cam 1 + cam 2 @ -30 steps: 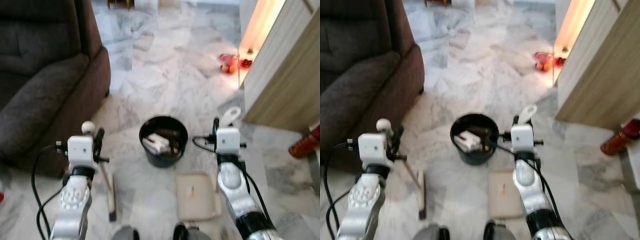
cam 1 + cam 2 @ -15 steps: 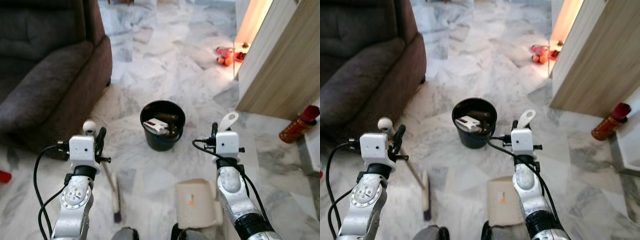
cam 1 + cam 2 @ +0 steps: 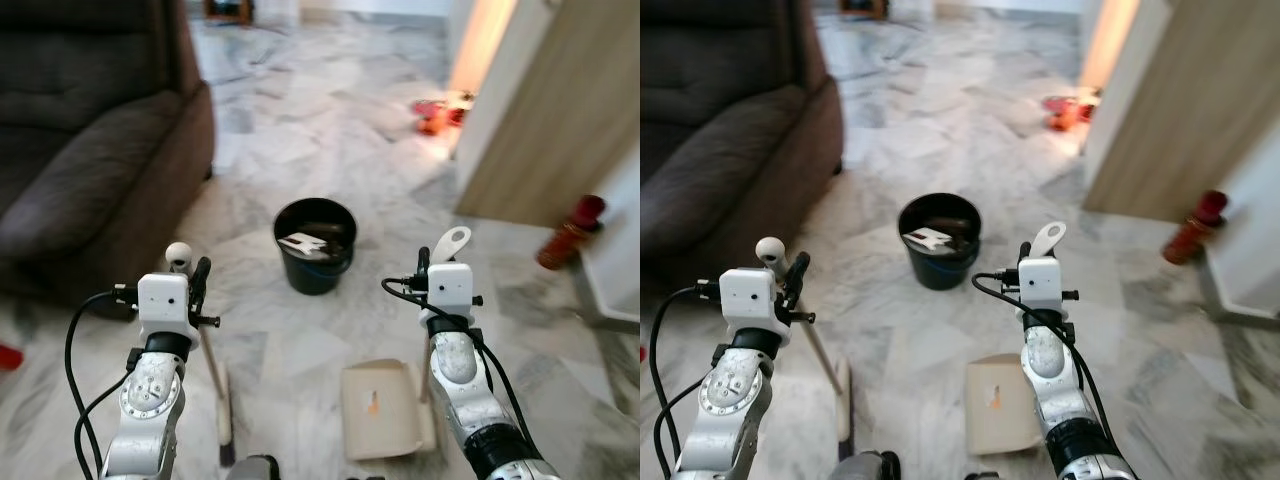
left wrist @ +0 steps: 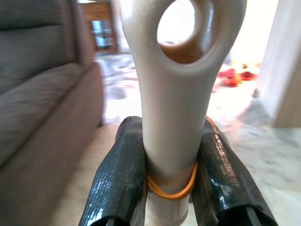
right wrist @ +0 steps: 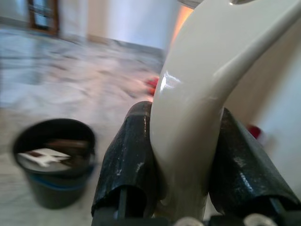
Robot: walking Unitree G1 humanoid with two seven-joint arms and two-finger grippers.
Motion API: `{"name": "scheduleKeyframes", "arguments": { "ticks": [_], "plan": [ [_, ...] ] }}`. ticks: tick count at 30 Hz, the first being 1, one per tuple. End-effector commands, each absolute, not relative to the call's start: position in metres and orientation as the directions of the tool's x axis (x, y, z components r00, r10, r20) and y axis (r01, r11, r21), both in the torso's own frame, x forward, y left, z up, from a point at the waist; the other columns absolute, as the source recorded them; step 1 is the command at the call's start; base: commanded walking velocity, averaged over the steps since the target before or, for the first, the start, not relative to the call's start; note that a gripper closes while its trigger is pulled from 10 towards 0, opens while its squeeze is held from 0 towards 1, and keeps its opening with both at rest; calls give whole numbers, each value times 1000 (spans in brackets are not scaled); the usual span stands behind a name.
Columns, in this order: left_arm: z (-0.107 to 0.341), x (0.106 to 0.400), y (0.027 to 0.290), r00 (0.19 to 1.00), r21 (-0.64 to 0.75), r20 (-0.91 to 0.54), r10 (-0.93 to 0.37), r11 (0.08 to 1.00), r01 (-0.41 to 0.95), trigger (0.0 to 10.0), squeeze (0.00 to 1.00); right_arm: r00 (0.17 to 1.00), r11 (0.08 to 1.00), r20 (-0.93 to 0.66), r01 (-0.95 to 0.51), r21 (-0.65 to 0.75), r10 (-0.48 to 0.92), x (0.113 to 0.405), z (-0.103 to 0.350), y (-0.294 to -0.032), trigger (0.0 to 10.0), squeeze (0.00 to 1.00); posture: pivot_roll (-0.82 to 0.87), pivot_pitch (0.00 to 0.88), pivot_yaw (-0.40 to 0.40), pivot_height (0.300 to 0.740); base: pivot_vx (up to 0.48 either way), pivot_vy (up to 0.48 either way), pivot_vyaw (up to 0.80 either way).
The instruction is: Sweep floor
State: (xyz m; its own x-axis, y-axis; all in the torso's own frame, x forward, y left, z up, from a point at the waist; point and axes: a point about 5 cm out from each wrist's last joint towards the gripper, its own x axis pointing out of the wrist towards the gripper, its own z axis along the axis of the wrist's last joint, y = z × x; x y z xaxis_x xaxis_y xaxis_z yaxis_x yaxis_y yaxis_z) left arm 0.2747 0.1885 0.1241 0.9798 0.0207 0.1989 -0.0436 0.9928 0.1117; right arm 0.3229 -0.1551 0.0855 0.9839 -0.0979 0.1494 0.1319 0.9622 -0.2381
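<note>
Left eye view: a black bucket (image 3: pixel 315 245) stands on the marble floor (image 3: pixel 330 120), and everything else is placed from it. The dark sofa (image 3: pixel 90 150) lies to its left with a strip of bare floor between; the wooden cabinet wall (image 3: pixel 545 120) stands well to its right, and wide open marble runs beyond it. Nearer the robot than the bucket, the left gripper (image 3: pixel 190 280) clamps the brush (image 3: pixel 222 420) by its handle, the brush head down on the floor. The right gripper (image 3: pixel 432 265) grips the dustpan (image 3: pixel 385 410) handle, the pan resting on the floor. A red bottle (image 3: pixel 565 235) stands far to the bucket's right.

Left wrist view: both fingers (image 4: pixel 117 174) press the cream handle, closed on it above an orange rubber band (image 4: pixel 171 188).

Right wrist view: fingers (image 5: pixel 129 160) closed against the dustpan handle; the bucket sits beyond.

Since the earlier frames the camera has pulled back, so the bucket appears farther off; both grips are unchanged.
</note>
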Motion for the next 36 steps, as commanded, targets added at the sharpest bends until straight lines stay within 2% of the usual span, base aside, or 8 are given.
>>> {"name": "scheduleKeyframes", "arguments": {
  "ticks": [1,18,27,36],
  "plan": [
    [129,276,188,976,132,218,5,991,-35,10000,0,983,964,152,135,-229,-102,323,86,-155,10000,0,160,143,-6,740,0,0,-800],
    [130,278,187,977,163,213,-7,986,-29,10000,0,982,962,146,149,-229,-117,323,84,-154,10000,0,161,143,-2,740,0,-29,-800],
    [130,278,188,977,169,214,0,985,-37,10000,0,982,962,146,152,-229,-120,324,84,-154,10000,0,164,159,-2,740,0,-157,-800],
    [131,278,189,976,171,216,8,984,-46,10000,0,982,961,142,155,-229,-124,325,84,-154,10000,0,167,172,-4,740,0,-331,-800]
  ]
}}
